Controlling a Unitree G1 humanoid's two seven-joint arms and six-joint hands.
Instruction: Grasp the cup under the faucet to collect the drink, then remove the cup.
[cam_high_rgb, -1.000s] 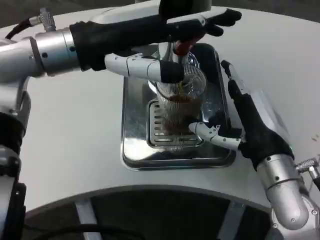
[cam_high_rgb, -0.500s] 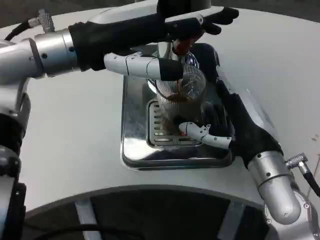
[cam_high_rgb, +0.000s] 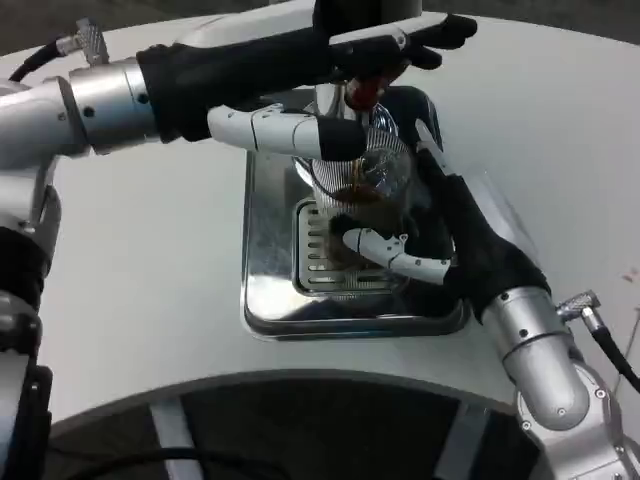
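Tabletop (cam_high_rgb: 150, 290): white and round; nearest to you its edge curves over a dark floor, and it carries the metal tray in the middle.
Right hand (cam_high_rgb: 440, 240): you see it come in from the lower right over the near right part of the tray. Its fingers (cam_high_rgb: 385, 248) are spread around the lower part of the cup. The white finger lies across the front of the glass and seems to touch it. I cannot tell if the grip is already firm.
Drip tray (cam_high_rgb: 270, 300): shiny steel, with a slotted grate (cam_high_rgb: 315, 262) in its middle; the cup stands on this grate.
Cup (cam_high_rgb: 365, 195): a clear ribbed glass, upright, directly under the faucet. A brown drink is inside, about halfway up by my judgement.
Left hand (cam_high_rgb: 300, 95): it reaches from the left across the far part of the tray, at the tap. The upper fingers lie flat over the top of the faucet and one white finger passes in front of the cup rim. Whether it presses a lever I cannot see.
Faucet (cam_high_rgb: 360, 92): a dark body with a red part, just above the cup mouth.
Step in hand: the drink is being collected, and your right hand is at the cup.
Next move: close the right fingers fully on the glass, release the tap, then take the cup out toward you, kept upright.
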